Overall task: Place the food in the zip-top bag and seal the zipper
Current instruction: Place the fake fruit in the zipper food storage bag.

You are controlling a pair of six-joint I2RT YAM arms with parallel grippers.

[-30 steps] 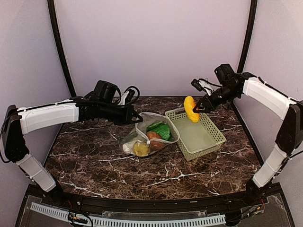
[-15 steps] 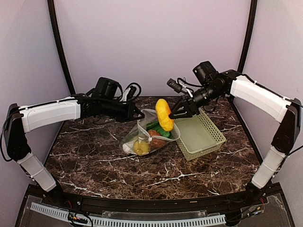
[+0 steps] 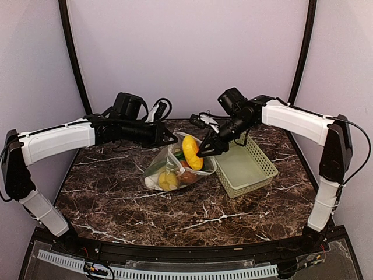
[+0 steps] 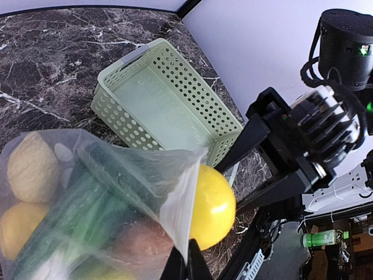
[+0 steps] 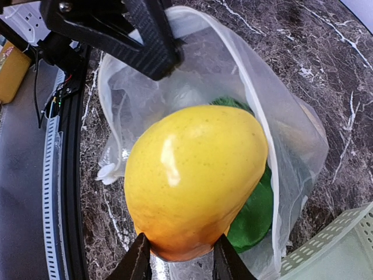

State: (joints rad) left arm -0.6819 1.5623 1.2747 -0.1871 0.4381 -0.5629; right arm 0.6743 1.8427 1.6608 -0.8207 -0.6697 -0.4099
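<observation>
Right wrist view: yellow food [image 5: 195, 181] tight in right pincer [image 5: 182, 258], at the zip-top bag [image 5: 291, 146] mouth.

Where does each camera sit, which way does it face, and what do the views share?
Top external: above and behind the bases, looking down at the table; both arms show, left gripper pinching the bag, right gripper holding the yellow fruit.
Left wrist: on the left arm, facing past its own fingertips toward the basket and the right gripper.
Right wrist: looks between its own fingers into the bag mouth.
Shared: all three show bag and fruit.
</observation>
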